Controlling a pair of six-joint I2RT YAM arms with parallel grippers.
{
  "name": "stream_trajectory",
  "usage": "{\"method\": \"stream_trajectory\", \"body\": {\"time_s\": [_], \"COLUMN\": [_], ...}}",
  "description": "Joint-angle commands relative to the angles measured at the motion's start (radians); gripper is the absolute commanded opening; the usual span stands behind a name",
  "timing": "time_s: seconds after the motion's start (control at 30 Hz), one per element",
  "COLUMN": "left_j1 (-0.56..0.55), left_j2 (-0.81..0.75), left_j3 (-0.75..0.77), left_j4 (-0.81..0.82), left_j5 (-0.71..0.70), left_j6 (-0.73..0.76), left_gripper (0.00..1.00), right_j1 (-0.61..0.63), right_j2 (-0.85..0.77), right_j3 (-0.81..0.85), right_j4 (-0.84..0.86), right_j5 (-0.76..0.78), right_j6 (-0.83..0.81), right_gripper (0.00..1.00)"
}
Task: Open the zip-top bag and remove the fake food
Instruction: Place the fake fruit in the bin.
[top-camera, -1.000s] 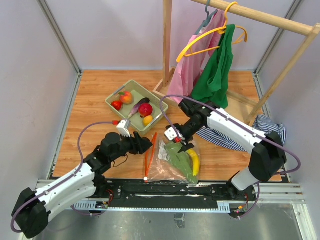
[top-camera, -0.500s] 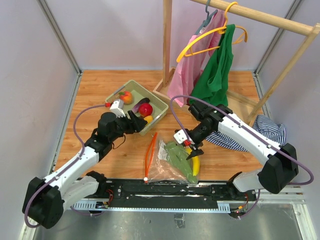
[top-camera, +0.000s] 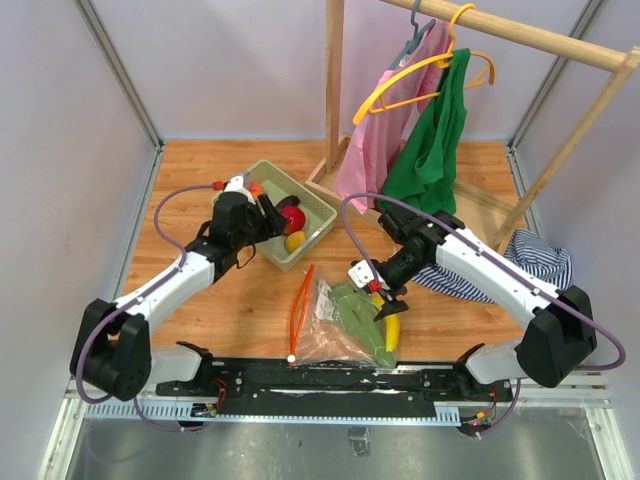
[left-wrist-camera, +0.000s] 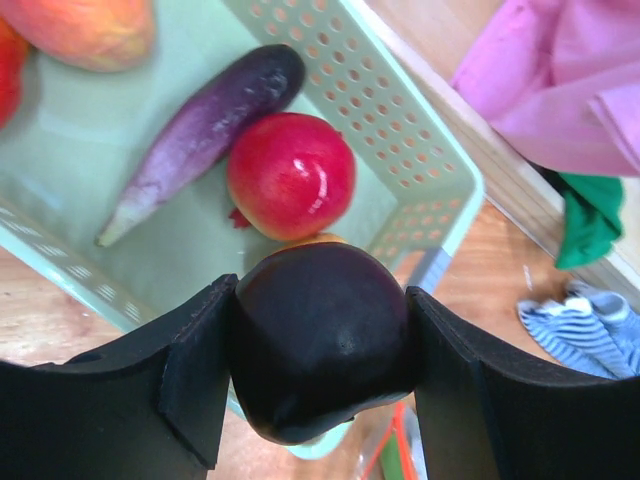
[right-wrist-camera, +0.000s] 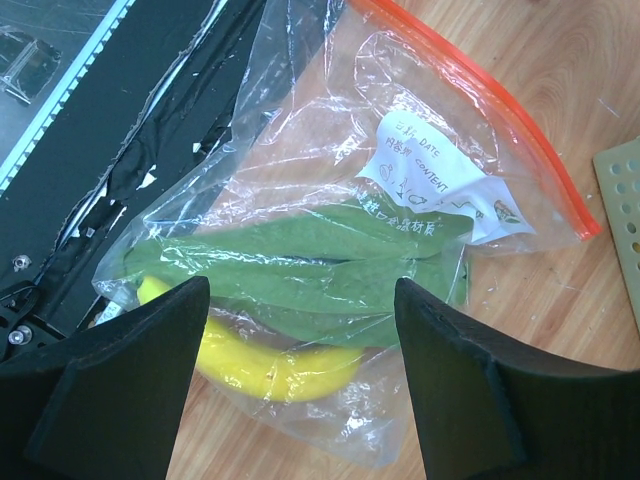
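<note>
Left arm (top-camera: 160, 290): seen from above, it runs from its base toward 1 o'clock, sharply bent at the elbow. The wrist is turned so that the left gripper (top-camera: 268, 215) points toward 3 o'clock. Jaws are closed on a dark purple fake fruit (left-wrist-camera: 320, 340), with one finger (left-wrist-camera: 190, 370) pressed flat against each flank.

Right arm (top-camera: 490, 270): it rises from its base toward 2 o'clock and bends sharply at the elbow. The forearm comes back toward 10 o'clock. The right gripper (top-camera: 385, 300) faces downward; jaws stand wide apart and hold nothing.
</note>
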Motion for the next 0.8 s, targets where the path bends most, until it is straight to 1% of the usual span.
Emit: {"method": "stream_trajectory", "body": {"time_s": [0.0, 0.03, 0.07, 0.13, 0.17, 0.2, 0.27, 0.33, 0.4, 0.5, 0.63, 0.77], "left_j1": [0.009, 0.009, 0.009, 0.009, 0.009, 0.008, 0.009, 0.009, 0.009, 0.010, 0.010, 0.010], "left_j2": [0.082, 0.106, 0.132, 0.187, 0.216, 0.244, 0.298, 0.341, 0.366, 0.358, 0.283, 0.143], "left_j3": [0.086, 0.111, 0.140, 0.201, 0.233, 0.263, 0.322, 0.377, 0.411, 0.413, 0.354, 0.249], "left_j4": [-0.089, -0.107, -0.127, -0.176, -0.206, -0.236, -0.293, -0.342, -0.370, -0.364, -0.308, -0.216], "left_j5": [-0.159, -0.170, -0.180, -0.197, -0.217, -0.232, -0.275, -0.299, -0.302, -0.286, -0.296, -0.269], "left_j6": [-0.011, -0.011, -0.010, -0.008, -0.010, -0.011, -0.020, -0.025, -0.027, -0.031, -0.036, -0.004], "left_gripper": [0.22, 0.25, 0.32, 0.56, 0.70, 0.80, 0.91, 0.95, 0.97, 0.99, 0.99, 0.99], "right_j1": [-0.018, -0.018, -0.018, -0.018, -0.019, -0.019, -0.022, -0.025, -0.027, -0.029, -0.032, -0.032], "right_j2": [-0.010, -0.010, -0.010, -0.010, -0.010, -0.010, -0.012, -0.013, -0.016, -0.025, -0.035, -0.033], "right_j3": [-0.015, -0.017, -0.017, -0.018, -0.020, -0.021, -0.024, -0.025, -0.028, -0.030, -0.036, -0.044], "right_j4": [0.000, 0.003, 0.004, 0.006, 0.007, 0.008, 0.011, 0.012, 0.016, 0.019, 0.027, 0.037], "right_j5": [0.001, 0.002, 0.002, 0.001, 0.002, 0.003, 0.004, 0.004, -0.001, -0.012, -0.030, -0.045], "right_j6": [0.013, 0.012, 0.014, 0.014, 0.012, 0.012, 0.013, 0.012, 0.012, 0.010, 0.010, 0.009], "right_gripper": [0.76, 0.76, 0.76, 0.76, 0.77, 0.77, 0.77, 0.77, 0.78, 0.79, 0.81, 0.81]}}
